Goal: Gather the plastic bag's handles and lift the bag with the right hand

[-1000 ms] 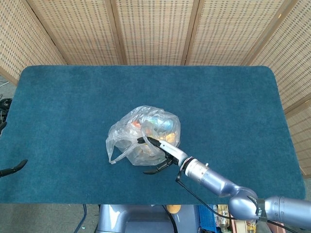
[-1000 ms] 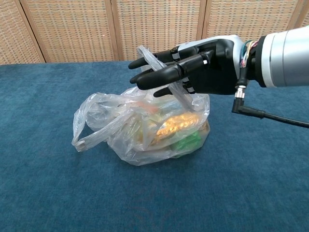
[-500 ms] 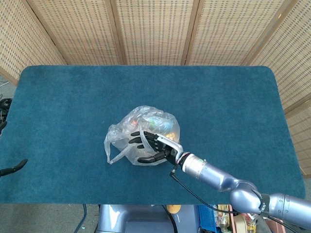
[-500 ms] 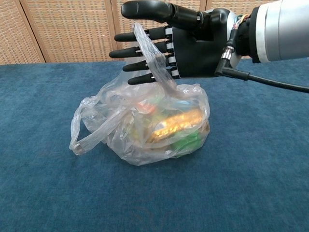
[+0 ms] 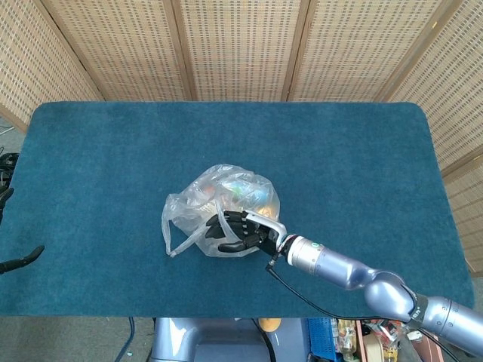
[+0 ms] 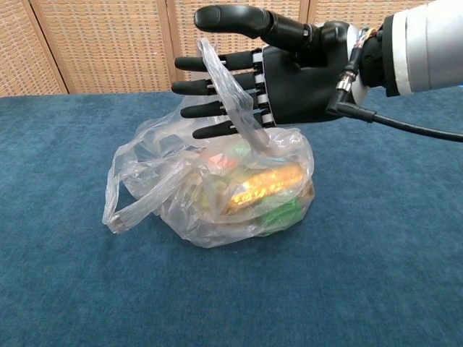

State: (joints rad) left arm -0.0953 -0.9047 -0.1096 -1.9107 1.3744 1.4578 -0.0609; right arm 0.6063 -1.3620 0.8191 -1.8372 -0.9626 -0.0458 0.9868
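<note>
A clear plastic bag with colourful items inside sits on the blue table. My right hand hovers over its near side with the palm facing me, the fingers spread and the thumb raised. One handle stands up and drapes across the spread fingers without being pinched. The other handle loop hangs loose at the bag's left side, down on the cloth. Only dark tips of my left hand show at the head view's left edge.
Wicker screen panels stand behind the table's far edge. A black cable trails from my right wrist. Blue cloth stretches on every side of the bag.
My right hand has rolled from flat and low to palm-toward-me with the thumb up, and risen slightly. The near handle now stands across its fingers. The bag has barely shifted.
</note>
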